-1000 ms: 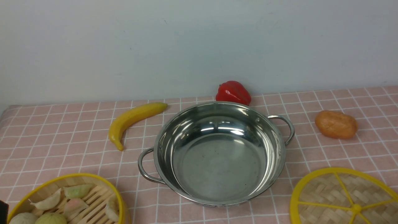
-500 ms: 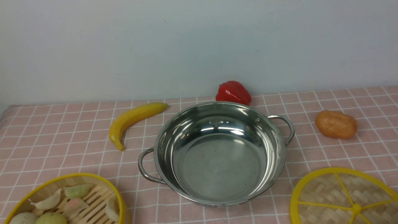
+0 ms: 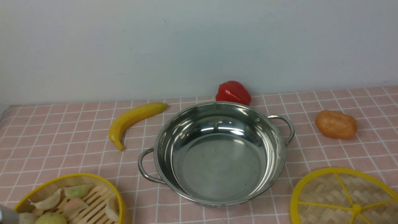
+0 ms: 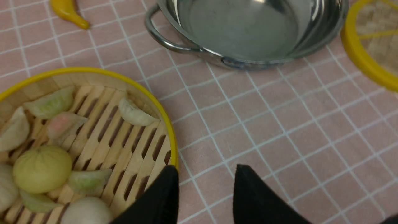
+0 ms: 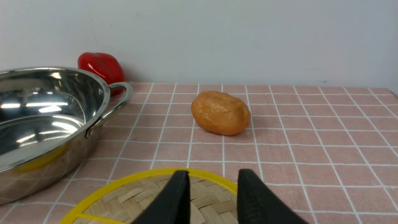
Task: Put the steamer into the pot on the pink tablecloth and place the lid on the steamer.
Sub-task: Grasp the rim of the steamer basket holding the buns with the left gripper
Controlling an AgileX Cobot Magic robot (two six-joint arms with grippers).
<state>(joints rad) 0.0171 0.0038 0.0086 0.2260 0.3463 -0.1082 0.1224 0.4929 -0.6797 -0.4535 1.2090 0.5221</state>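
The steamer (image 3: 93, 178), a bamboo basket with a yellow rim, sits at the near left on the pink tablecloth (image 3: 62, 146) and holds dumplings and buns. The shiny pot (image 3: 217, 161) stands empty in the middle. The lid (image 3: 329, 193) lies flat at the near right. My left gripper (image 4: 206, 174) is open; one finger is at the steamer's rim (image 4: 102, 72), the other is over the cloth beside it. My right gripper (image 5: 213, 174) is open and empty over the far rim of the lid (image 5: 140, 196), with the pot (image 5: 40, 124) beside it.
A yellow banana (image 3: 130, 119) lies left of the pot, a red pepper (image 3: 233, 92) behind it by the wall, and an orange potato-like lump (image 3: 335, 124) to its right. A grey part of my left arm (image 3: 7, 216) shows in the near left corner.
At the near left corner a dark piece left the front view, then a grey part of my left arm came in over the steamer's edge. Pot, steamer and lid have not moved.
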